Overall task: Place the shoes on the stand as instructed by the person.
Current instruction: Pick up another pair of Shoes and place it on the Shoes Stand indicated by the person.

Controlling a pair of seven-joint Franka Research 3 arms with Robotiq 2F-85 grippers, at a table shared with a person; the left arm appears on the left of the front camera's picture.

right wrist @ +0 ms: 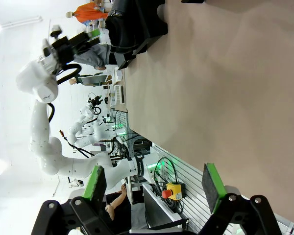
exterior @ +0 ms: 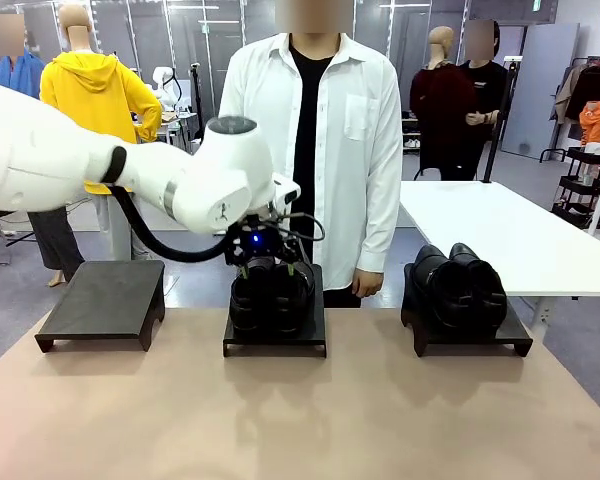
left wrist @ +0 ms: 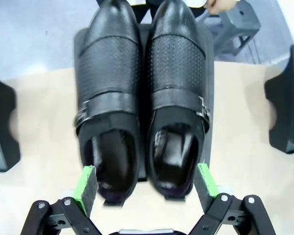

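One pair of glossy black shoes [exterior: 270,295] sits side by side on the middle stand [exterior: 275,345], toes toward the person [exterior: 315,130] in the white shirt, who stands right behind it. My left gripper [exterior: 270,262] hangs low over this pair. In the left wrist view the left gripper [left wrist: 147,183] is open, its green pads [left wrist: 88,183] flanking the heels of the shoes [left wrist: 142,98]. A second pair of shoes [exterior: 458,285] rests on the right stand [exterior: 470,335]. My right gripper [right wrist: 155,188] is open and empty, off to the side of the table [right wrist: 225,98].
The left stand [exterior: 105,300] carries nothing. A white table [exterior: 510,235] stands at the back right, behind the right stand. The tan tabletop [exterior: 300,420] in front of the stands is bare. The right wrist view shows the left arm [right wrist: 36,98] farther off.
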